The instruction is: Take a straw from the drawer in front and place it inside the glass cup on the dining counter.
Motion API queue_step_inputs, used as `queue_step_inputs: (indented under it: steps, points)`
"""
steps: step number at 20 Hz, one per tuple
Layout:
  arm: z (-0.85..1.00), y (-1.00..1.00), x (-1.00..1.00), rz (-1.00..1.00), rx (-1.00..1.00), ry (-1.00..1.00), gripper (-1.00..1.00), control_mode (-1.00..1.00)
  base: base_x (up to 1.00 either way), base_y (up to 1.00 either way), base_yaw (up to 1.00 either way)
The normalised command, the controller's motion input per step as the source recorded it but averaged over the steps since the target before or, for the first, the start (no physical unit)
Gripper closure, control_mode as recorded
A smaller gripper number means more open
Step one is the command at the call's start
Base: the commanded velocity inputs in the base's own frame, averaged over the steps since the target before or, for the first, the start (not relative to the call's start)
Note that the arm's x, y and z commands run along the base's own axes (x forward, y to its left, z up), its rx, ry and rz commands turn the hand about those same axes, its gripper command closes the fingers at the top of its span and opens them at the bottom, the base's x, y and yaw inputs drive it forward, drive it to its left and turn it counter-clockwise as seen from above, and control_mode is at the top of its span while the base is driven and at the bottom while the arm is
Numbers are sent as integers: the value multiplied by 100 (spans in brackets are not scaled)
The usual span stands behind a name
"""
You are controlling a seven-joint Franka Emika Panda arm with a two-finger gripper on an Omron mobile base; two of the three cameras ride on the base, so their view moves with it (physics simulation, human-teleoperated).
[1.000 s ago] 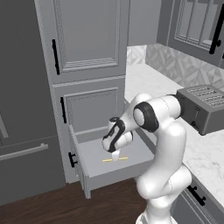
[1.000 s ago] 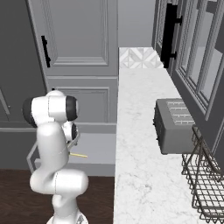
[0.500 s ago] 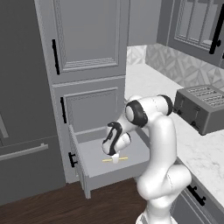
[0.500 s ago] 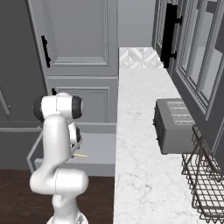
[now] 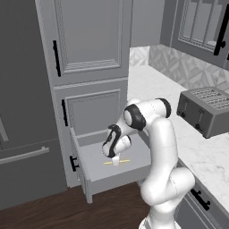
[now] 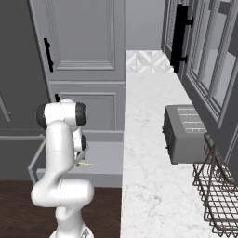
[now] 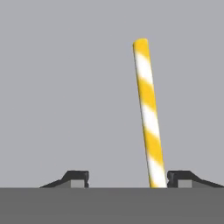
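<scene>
- We see a grey simulated kitchen: tall cabinet doors (image 5: 87, 38) with black handles rise at the left and centre, above dark wood flooring (image 5: 53, 210).
- Below these doors the drawer (image 5: 96, 172) stands pulled out to the left; its floor is plain grey, and its black bar handle (image 5: 71, 163) sits on the front panel at the left in the left base view.
- The straw (image 5: 116, 162) lies flat on the drawer floor, near the middle. In the hand view it appears as a yellow stick with white stripes (image 7: 148, 113), running from the upper middle down to just inside the right fingertip.
- The gripper (image 5: 115, 160) is lowered into the drawer, directly over the straw. In the hand view we see its two dark fingertips (image 7: 74, 178) apart on the drawer floor, with a wide gap between them. The straw lies within that gap, close beside the right fingertip. We cannot tell whether that fingertip touches it. The jaws are therefore parted and not clamped on the straw.
- In the right base view the arm hides the gripper, and one end of the straw (image 6: 86, 164) shows beside the arm.
- To the right runs a white marble counter (image 6: 153, 153) bearing a grey toaster (image 6: 186, 134).
- At the far right sits a wire basket (image 6: 218, 197), beneath glass-fronted wall cabinets (image 6: 209, 60).
</scene>
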Motion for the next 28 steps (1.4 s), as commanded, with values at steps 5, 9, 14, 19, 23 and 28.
queue_step_inputs:
  steps: [5, 9, 14, 19, 23, 28]
  points:
    - [-76, 11, -88, -11, -1, -5, 100, -100, 0, 0, 0]
    - [-55, 5, -97, -11, 1, -10, 100, -100, 0, 0, 0]
    - [-30, 4, -55, -13, 5, -1, 100, -100, 0, 0, 0]
    - [-27, 11, -30, -14, 1, 0, 100, -100, 0, 0, 0]
    - [16, 19, -10, -12, 0, -6, 100, -100, 0, 0, 0]
    - [96, 3, -7, -12, 8, -28, 100, -100, 0, 0, 0]
